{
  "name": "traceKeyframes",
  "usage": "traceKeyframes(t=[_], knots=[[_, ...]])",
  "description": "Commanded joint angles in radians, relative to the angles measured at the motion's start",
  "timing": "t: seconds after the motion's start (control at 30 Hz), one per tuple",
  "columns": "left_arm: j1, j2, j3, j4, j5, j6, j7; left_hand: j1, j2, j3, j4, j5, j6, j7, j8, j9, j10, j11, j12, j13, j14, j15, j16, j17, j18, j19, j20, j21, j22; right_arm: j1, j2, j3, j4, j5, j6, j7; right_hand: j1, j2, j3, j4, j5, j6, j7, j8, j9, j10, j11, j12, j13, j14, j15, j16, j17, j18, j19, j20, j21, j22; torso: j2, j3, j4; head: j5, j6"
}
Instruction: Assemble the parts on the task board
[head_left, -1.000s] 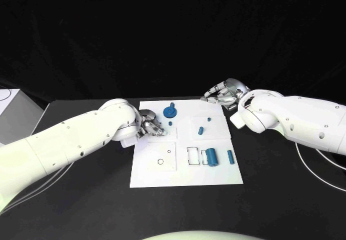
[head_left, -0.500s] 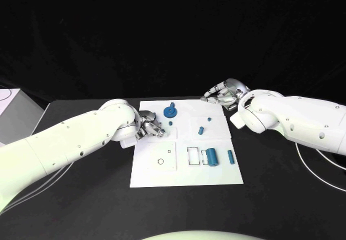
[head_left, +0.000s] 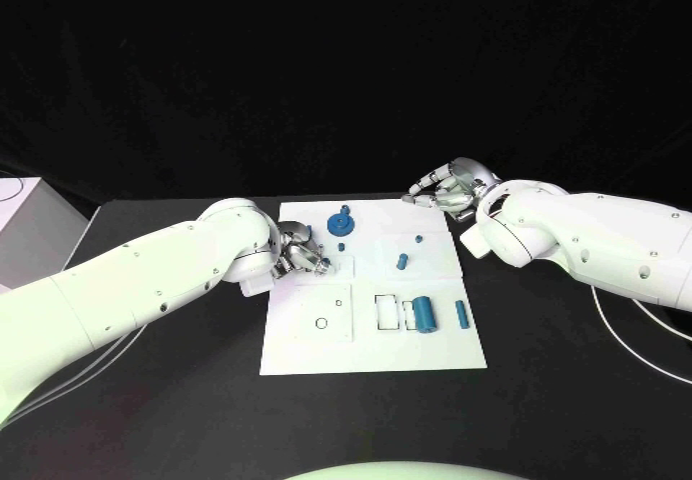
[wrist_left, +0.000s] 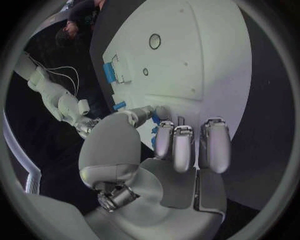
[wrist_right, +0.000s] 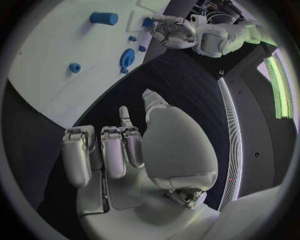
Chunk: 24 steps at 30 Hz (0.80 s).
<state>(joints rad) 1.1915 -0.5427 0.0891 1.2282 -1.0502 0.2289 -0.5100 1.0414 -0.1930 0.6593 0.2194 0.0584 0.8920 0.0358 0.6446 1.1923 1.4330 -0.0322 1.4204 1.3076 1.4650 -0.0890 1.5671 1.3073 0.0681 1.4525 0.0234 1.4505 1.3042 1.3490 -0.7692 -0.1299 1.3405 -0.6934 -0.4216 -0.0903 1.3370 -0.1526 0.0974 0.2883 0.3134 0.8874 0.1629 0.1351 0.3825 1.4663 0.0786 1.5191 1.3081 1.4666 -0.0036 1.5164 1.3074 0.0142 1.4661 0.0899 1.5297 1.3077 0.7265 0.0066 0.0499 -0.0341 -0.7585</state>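
Task board (head_left: 368, 345) is seen lying flat in the middle of the black table (head_left: 173, 400), between the two arms. On its near right part a large blue cylinder (head_left: 424, 313) lies beside a white rectangular slot (head_left: 387, 311), with a slim blue bar (head_left: 460, 313) just to its right. A blue wheel-shaped part (head_left: 340, 222) stands near the far edge; a short blue peg (head_left: 401, 262) and a small blue stud (head_left: 417, 239) lie mid-board.

Left hand (head_left: 302, 251) is held over the board's left edge, fingers curled; something blue shows at its fingertips in the left wrist view, but whether a part is pinched cannot be told. Right hand (head_left: 446, 187) hovers beyond the board's far right corner, fingers curled in on nothing.

Judgement: the left hand's part should be aligned squarely over its seat before lowering, and the board kept from sliding.
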Motion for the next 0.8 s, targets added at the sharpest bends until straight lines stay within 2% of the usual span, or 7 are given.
traceKeyframes(t=[0.03,0.43,0.53,0.7,0.8], knots=[[-0.008,0.000,-0.006,-0.002,-0.009,0.020,-0.007,-0.005,0.004,-0.006,0.001,-0.003,0.003,0.004,-0.006,0.000,-0.001,0.004,-0.002,0.034,0.102,0.005,-0.003,0.251,-0.012,-0.004,0.003,-0.005,0.000,0.000,-0.001,0.000,0.001,-0.005,0.007,0.005,-0.009,0.003,0.004,0.000,0.000,-0.008,0.002,0.006,0.001,0.051,0.001,-0.001,0.216,0.077,0.002,-0.004,0.147,-0.001,0.089,0.005,-0.006,0.218,0.000,0.0001,-0.0004,0.001,0.000],[-0.008,-0.004,-0.005,0.001,0.012,-0.011,-0.003,-0.015,0.006,-0.030,0.020,-0.003,-0.003,0.006,-0.012,0.000,-0.006,0.005,-0.007,0.027,0.102,0.005,-0.003,0.251,-0.012,-0.005,0.003,-0.007,-0.002,-0.001,-0.001,0.000,0.001,-0.005,0.007,0.005,-0.009,0.003,0.004,0.000,0.000,-0.008,0.002,0.006,0.001,0.051,0.001,-0.001,0.216,0.077,0.002,-0.004,0.147,-0.001,0.089,0.005,-0.006,0.218,0.000,0.0005,0.0004,0.001,0.000],[-0.008,-0.005,-0.005,0.000,0.022,-0.017,-0.003,-0.020,0.014,-0.040,0.037,-0.003,-0.010,0.010,-0.020,-0.002,-0.008,0.008,-0.009,0.025,0.102,0.007,-0.003,0.251,-0.012,-0.006,0.005,-0.008,-0.004,-0.001,-0.001,0.000,0.001,-0.005,0.007,0.005,-0.009,0.003,0.004,0.000,0.000,-0.008,0.002,0.006,0.001,0.051,0.001,-0.001,0.216,0.077,0.002,-0.004,0.147,-0.001,0.089,0.005,-0.006,0.218,0.000,0.0002,-0.0001,0.000,0.000],[-0.008,-0.006,-0.005,-0.002,0.028,-0.017,-0.003,-0.023,0.018,-0.044,0.046,-0.003,-0.011,0.011,-0.023,-0.002,-0.010,0.009,-0.010,0.023,0.102,0.008,-0.003,0.251,-0.011,-0.007,0.006,-0.009,-0.005,-0.001,-0.001,0.000,0.000,-0.005,0.007,0.004,-0.009,0.003,0.005,0.000,0.000,-0.008,0.002,0.006,0.001,0.051,0.000,-0.001,0.216,0.077,0.001,-0.004,0.147,-0.001,0.089,0.005,-0.006,0.218,0.000,0.0002,0.0002,0.000,-0.001],[-0.008,-0.006,-0.005,-0.003,0.033,-0.016,-0.003,-0.018,0.029,-0.042,0.051,-0.002,-0.012,0.010,-0.025,-0.002,-0.011,0.009,-0.011,0.022,0.102,0.009,-0.003,0.250,-0.011,-0.007,0.006,-0.010,-0.006,-0.001,-0.001,0.000,0.000,-0.005,0.007,0.004,-0.009,0.003,0.005,0.000,0.000,-0.008,0.002,0.006,0.001,0.051,0.000,-0.001,0.216,0.077,0.001,-0.004,0.147,-0.001,0.089,0.005,-0.006,0.218,0.000,0.0004,0.0004,0.000,0.000]])
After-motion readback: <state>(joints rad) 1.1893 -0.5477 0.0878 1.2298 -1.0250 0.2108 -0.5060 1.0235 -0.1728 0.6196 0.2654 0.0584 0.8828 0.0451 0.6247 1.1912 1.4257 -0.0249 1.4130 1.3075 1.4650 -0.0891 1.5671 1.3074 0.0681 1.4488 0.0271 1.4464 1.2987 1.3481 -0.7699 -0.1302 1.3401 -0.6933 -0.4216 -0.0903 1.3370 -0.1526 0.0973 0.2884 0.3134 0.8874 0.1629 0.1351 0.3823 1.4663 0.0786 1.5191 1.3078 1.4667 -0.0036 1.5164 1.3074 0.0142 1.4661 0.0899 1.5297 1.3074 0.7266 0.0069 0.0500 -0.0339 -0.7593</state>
